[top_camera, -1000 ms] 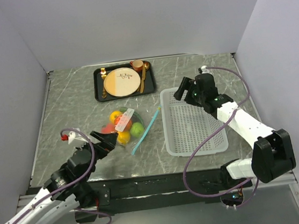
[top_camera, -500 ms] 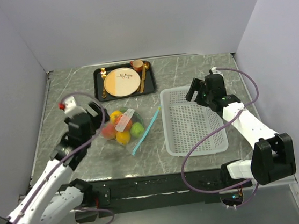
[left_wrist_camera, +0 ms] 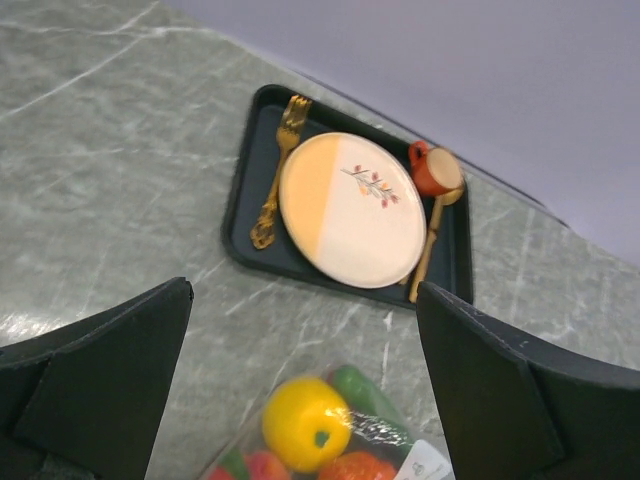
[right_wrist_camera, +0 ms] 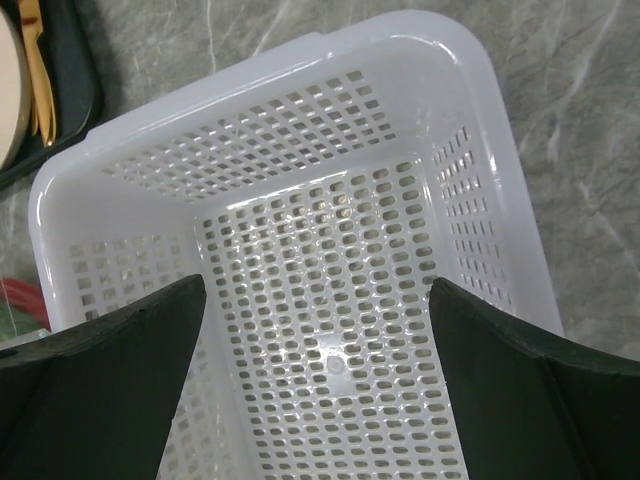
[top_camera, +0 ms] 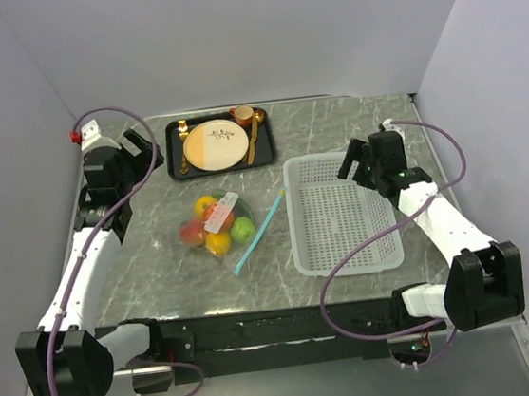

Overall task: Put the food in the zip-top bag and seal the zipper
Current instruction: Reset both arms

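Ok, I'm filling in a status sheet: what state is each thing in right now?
zip-top bag: lying flat, no claw on it.
food: inside the bag.
zipper: cannot tell whether sealed.
basket: upright, empty.
plate: empty.
left claw: open, empty.
right claw: open, empty, over the basket.

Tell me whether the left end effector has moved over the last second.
Yes. In the overhead view the left end effector travelled upward and slightly left, ending beside the black rectangular tray's left edge.
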